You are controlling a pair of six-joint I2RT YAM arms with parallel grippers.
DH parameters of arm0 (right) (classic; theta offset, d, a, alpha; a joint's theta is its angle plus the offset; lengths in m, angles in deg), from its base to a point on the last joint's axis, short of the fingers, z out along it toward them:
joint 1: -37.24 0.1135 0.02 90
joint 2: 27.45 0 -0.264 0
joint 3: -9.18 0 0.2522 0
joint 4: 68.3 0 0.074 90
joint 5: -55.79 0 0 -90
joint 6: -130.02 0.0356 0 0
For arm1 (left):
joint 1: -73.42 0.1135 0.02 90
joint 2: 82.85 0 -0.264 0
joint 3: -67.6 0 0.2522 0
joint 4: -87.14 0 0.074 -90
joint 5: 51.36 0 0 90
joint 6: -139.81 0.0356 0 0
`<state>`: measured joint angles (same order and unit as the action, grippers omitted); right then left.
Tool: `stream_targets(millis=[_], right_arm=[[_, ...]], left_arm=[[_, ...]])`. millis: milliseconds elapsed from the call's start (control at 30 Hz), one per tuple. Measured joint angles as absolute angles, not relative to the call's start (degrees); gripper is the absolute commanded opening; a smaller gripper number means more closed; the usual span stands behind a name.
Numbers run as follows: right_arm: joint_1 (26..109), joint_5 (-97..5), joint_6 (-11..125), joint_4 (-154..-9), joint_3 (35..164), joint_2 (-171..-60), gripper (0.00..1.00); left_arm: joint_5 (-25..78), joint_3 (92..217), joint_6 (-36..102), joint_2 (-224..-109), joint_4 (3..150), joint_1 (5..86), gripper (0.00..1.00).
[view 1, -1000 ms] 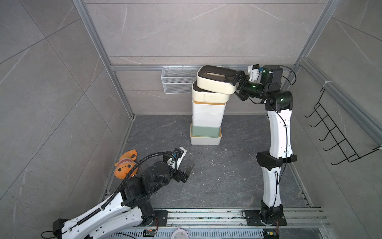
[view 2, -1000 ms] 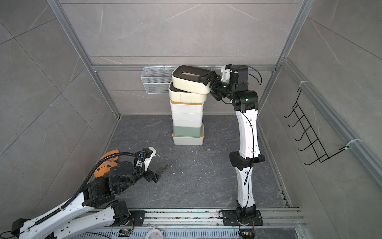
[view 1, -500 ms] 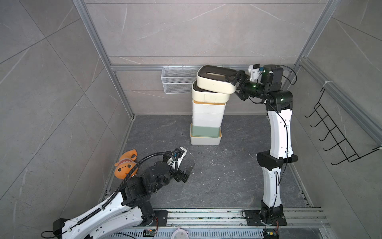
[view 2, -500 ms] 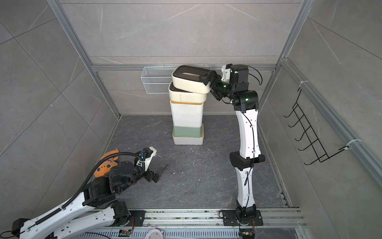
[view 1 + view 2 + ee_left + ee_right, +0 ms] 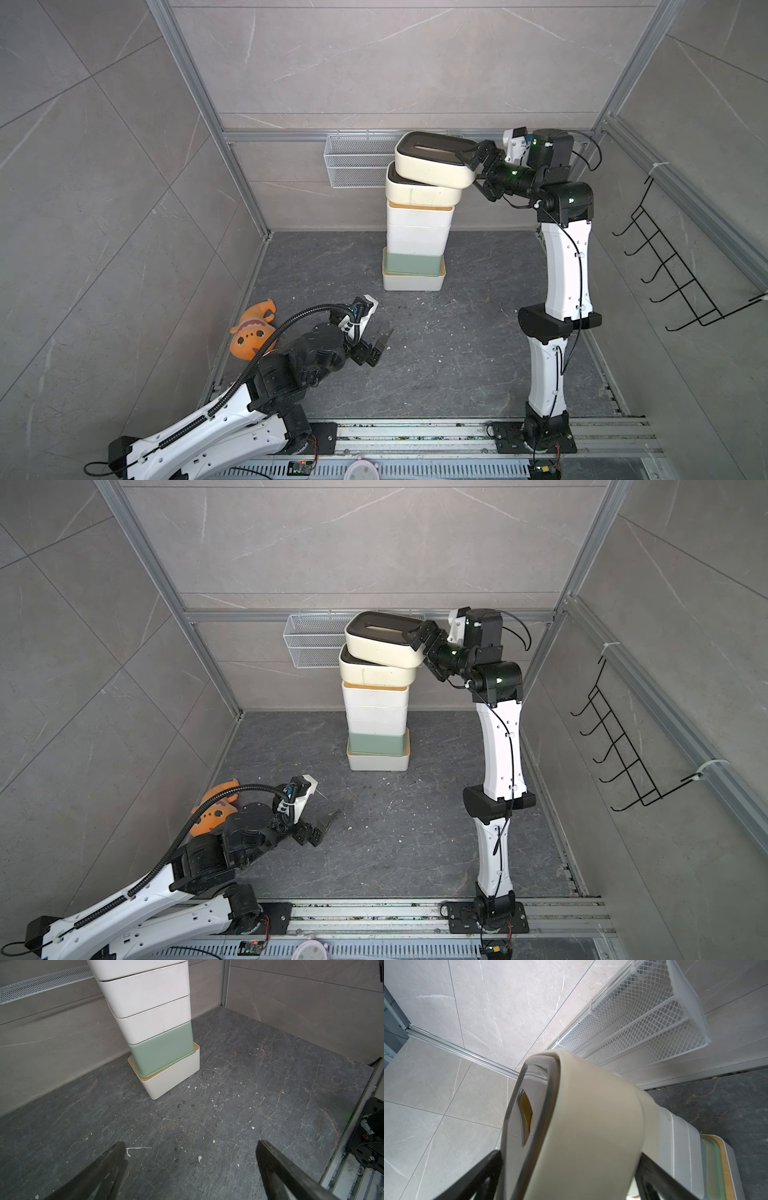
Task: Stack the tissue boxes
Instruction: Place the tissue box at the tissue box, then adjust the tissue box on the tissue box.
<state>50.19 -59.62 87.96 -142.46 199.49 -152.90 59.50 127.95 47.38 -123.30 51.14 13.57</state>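
Note:
The tissue boxes stand as one tall stack [image 5: 417, 232] [image 5: 376, 712] by the back wall. At the bottom is a white box with a bamboo lid [image 5: 176, 1076], then a sage green box [image 5: 411, 264] [image 5: 164, 1053], white ones, and a cream one. On top lies a cream box with a dark lid [image 5: 432, 166] [image 5: 382, 650] [image 5: 591, 1126], tilted and overhanging to the right. My right gripper [image 5: 471, 170] [image 5: 417, 650] [image 5: 569, 1153] is open around that box's right end, one finger at each side. My left gripper [image 5: 380, 345] [image 5: 326, 823] [image 5: 190, 1145] is open and empty, well above the floor.
An orange plush toy [image 5: 253, 332] lies by the left wall beside my left arm. A white wire mesh basket [image 5: 357, 166] hangs on the back wall behind the stack. A black wire rack [image 5: 673, 266] is on the right wall. A metal rail [image 5: 415, 432] runs along the front.

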Motion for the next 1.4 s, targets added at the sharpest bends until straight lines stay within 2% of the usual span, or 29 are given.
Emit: stream_targets(millis=[633, 1033, 1233, 1400], right_arm=[[50.2, -53.3, 80.7, -143.8, 193.7, -143.5, 1.0], [50.2, -48.3, 68.5, -144.3, 191.2, -138.0, 1.0], [50.2, -47.4, 61.3, -143.3, 185.3, -131.1, 1.0], [51.5, -48.2, 56.8, -138.7, 171.0, -122.5, 1.0]], left_arm=[[59.5, 127.9, 47.4, -123.8, 51.1, 13.6, 1.0], [59.8, 127.9, 47.4, -124.2, 51.1, 13.6, 1.0], [60.2, 127.9, 47.4, -125.2, 51.1, 13.6, 1.0], [61.1, 127.9, 47.4, -125.3, 52.4, 13.7, 1.0]])
